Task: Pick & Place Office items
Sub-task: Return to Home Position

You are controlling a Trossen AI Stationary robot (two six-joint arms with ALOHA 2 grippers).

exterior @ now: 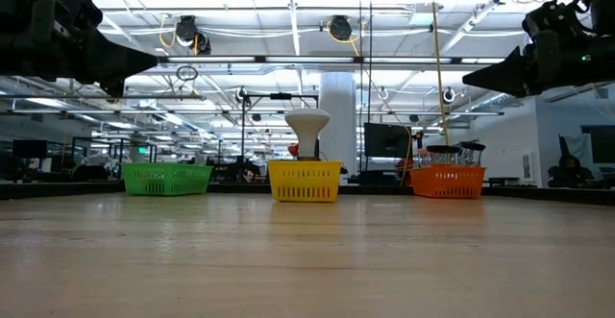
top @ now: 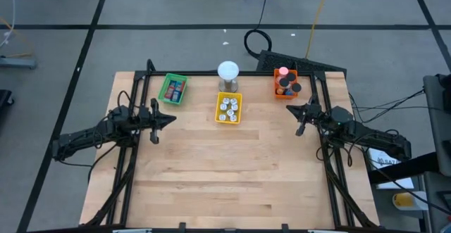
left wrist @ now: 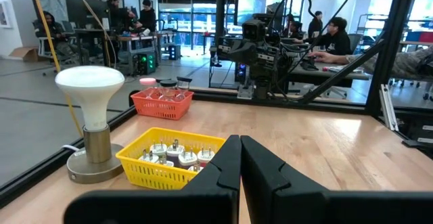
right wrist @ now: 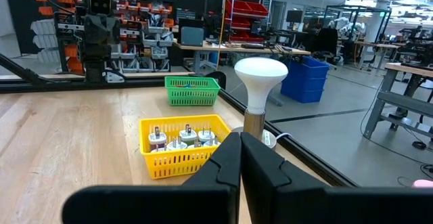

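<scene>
The office items lie sorted in three trays along the far part of the table (top: pixel 232 173). The silvery-white round pieces (right wrist: pixel 180 139), each with small prongs standing up, fill the yellow tray (right wrist: pixel 177 163), which serves as the middle mark. To the left of the yellow tray and slightly farther back stands the green tray (exterior: pixel 165 180), set at a slight angle. It holds red pieces (top: pixel 177 84) and blue pieces (top: pixel 175 92); the overhead view is too coarse to tell exactly what they are. To the right of the yellow tray, also farther back, is the orange tray (exterior: pixel 447 182), with clear glass pieces with round black tops and a pink top (top: pixel 282 72) inside. Just behind the yellow tray stands a white-domed lamp (top: pixel 227 71) on a metal cylinder base.

The left gripper (left wrist: pixel 239 141) hangs above the table to the left of the yellow tray, pointing toward it. Its two dark fingers are pressed together with nothing between them. The right gripper (right wrist: pixel 239 137) hangs on the opposite side of the yellow tray and mirrors the left one. Its fingers are likewise closed tip to tip and empty. Both grippers are well clear of the yellow tray and raised off the wood. Beyond the table, a person (left wrist: pixel 336 36) sits at a desk in the room.
</scene>
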